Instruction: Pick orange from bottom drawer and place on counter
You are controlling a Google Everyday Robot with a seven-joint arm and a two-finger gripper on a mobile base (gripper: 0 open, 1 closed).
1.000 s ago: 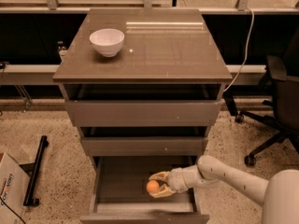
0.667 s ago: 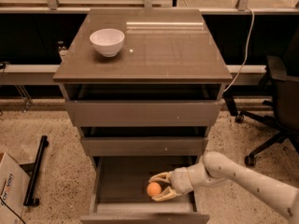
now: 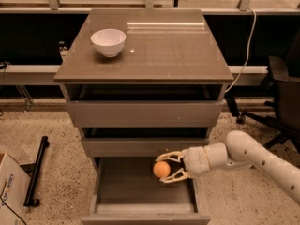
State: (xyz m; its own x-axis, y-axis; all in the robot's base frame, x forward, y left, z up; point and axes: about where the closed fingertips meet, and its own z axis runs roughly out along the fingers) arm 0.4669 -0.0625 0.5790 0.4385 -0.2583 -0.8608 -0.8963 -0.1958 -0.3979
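The orange (image 3: 161, 169) is a small round fruit held between the two pale fingers of my gripper (image 3: 165, 168), which is shut on it. The gripper reaches in from the right on a white arm and holds the orange above the open bottom drawer (image 3: 122, 191), near its back right part and just below the middle drawer's front. The counter (image 3: 164, 50) is the glossy grey-brown top of the cabinet, well above the gripper.
A white bowl (image 3: 108, 41) stands on the counter's back left. The two upper drawers (image 3: 143, 114) are slightly open. A black office chair (image 3: 281, 93) stands at the right. A black bar (image 3: 36, 170) and a cardboard box (image 3: 9, 189) lie on the floor at left.
The gripper has risen with the orange, from low inside the bottom drawer to just under the middle drawer's front. The arm's forearm has lifted with it.
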